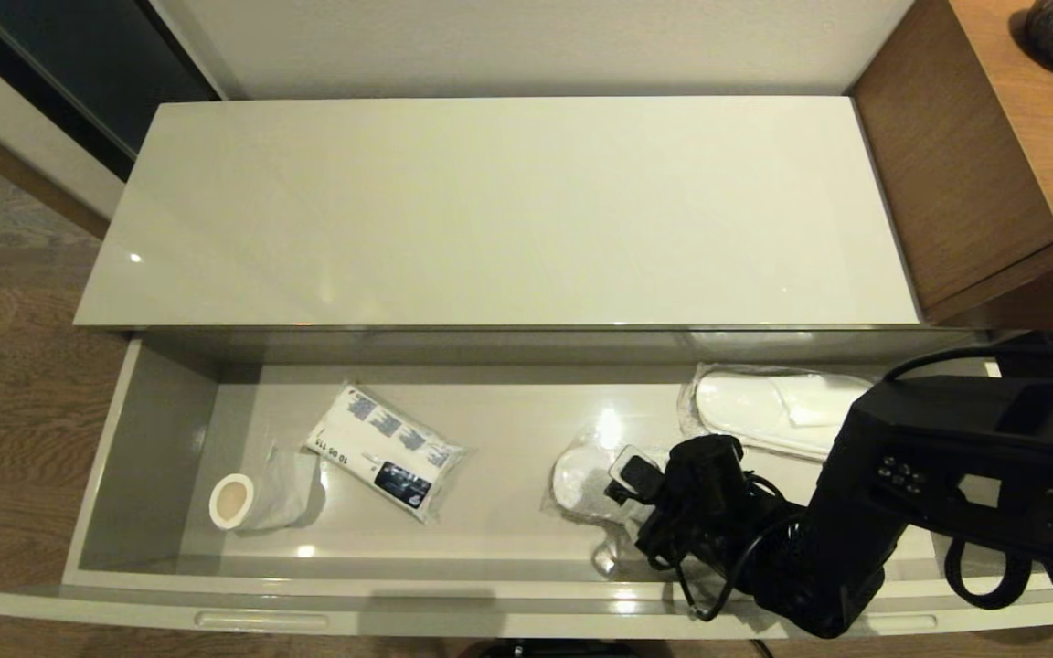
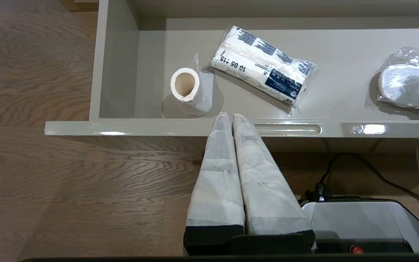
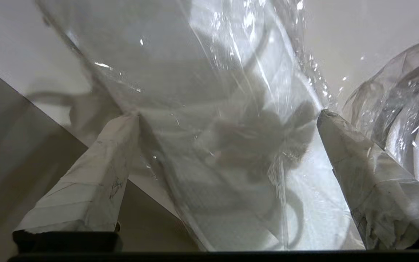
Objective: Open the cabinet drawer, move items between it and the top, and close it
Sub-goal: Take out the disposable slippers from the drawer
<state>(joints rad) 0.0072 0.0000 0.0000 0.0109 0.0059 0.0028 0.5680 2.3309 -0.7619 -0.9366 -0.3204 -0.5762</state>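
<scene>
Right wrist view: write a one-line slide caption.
Open right gripper straddles plastic-sealed slippers inside the cabinet drawer.

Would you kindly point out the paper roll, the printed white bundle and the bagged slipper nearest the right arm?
paper roll point(image 2: 184, 84), left wrist view, its open end.
printed white bundle point(image 1: 384, 449), head view, middle of the wrapper.
bagged slipper point(image 1: 577, 480), head view, its white toe.

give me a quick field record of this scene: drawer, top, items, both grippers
drawer: cabinet drawer pulled open
top: cabinet top bare
items: paper roll, printed white bundle, near slipper pack, far slipper pack, all in drawer
right gripper: fingers open, straddling near slipper pack's plastic
left gripper: shut, in front of drawer's front edge, holding nothing
</scene>
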